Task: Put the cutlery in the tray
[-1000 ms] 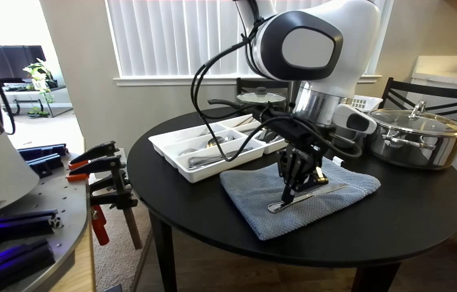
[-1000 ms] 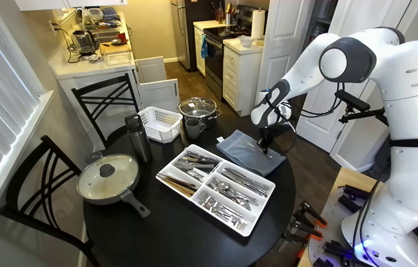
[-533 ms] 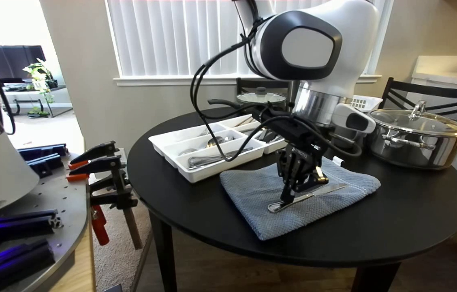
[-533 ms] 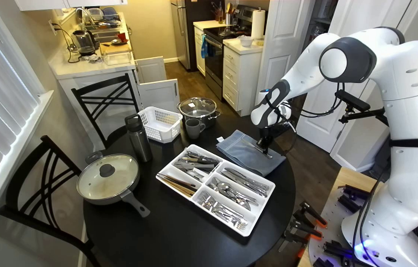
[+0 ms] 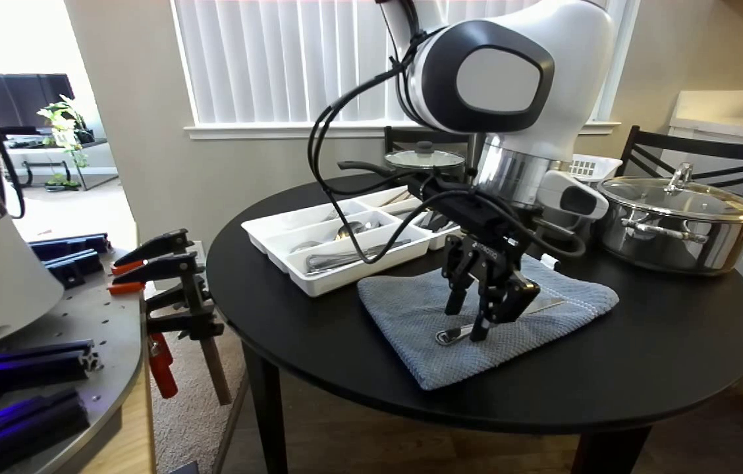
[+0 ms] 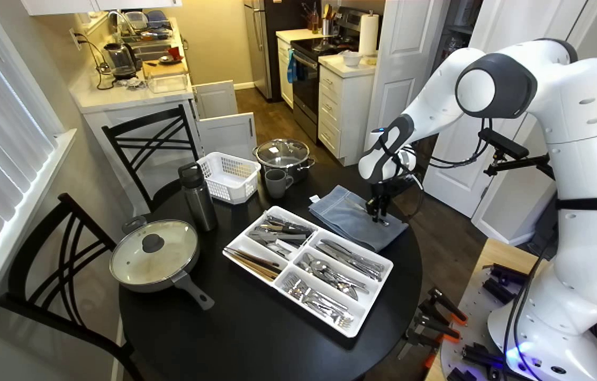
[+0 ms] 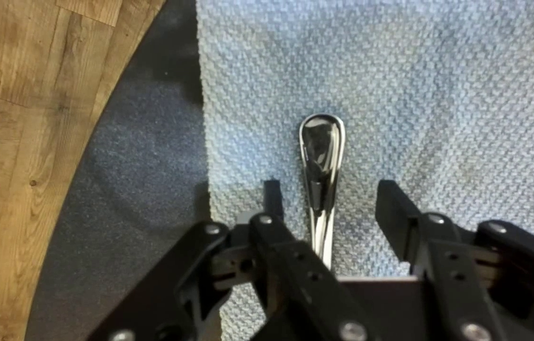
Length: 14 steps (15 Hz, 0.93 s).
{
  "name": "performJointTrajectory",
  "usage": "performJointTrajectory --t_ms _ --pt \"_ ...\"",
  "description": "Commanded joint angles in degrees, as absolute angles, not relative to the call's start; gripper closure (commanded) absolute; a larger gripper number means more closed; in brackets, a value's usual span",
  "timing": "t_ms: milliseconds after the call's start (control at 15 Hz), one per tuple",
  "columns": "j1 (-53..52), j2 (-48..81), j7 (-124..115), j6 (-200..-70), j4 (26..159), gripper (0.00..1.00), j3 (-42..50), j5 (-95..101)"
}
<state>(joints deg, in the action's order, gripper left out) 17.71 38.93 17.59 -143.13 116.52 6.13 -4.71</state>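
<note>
A slim silver knife [image 5: 546,305], a piece of the cutlery, lies flat on the folded blue towel. My gripper [image 5: 467,322] stands low over it in both exterior views. Seen from the wrist, the knife's shiny handle [image 7: 322,142] runs between the two spread fingers of my gripper [image 7: 328,189], with a gap on each side, so nothing is held. The rest of the knife is hidden beneath the gripper there. The white divided tray [image 6: 371,299] stands beside the towel. In its compartments are forks [image 6: 314,299], spoons [image 6: 330,272] and knives [image 6: 351,256].
The towel [image 5: 404,329] rests near the edge of the round black table [image 6: 256,338]. Around its far side stand a steel pot [image 5: 681,237], a white basket [image 6: 229,182], a grey mug [image 6: 277,183], a bottle [image 6: 200,203] and a lidded pan [image 6: 153,254].
The gripper's fingers were close together at the knife's handle and have now spread apart. The knife and towel show no visible shift, and the arm has moved only slightly.
</note>
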Motion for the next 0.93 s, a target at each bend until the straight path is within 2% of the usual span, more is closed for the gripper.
performJointTrajectory --t_ms 0,267,400,533,667,867 --pt "17.68 38.62 16.51 -143.09 117.82 0.71 6.19 -3.35" --pt "17.84 38.68 16.60 -143.11 117.78 0.97 6.18 -3.43" --pt "17.88 38.56 16.63 -143.11 117.79 0.99 6.18 -3.44" --pt "18.01 38.16 16.82 -143.18 118.03 0.96 6.05 -3.58" --pt "18.14 37.03 17.10 -143.38 118.51 1.00 5.91 -3.74" --pt "18.08 36.08 17.16 -143.72 118.75 1.00 5.97 -3.66"
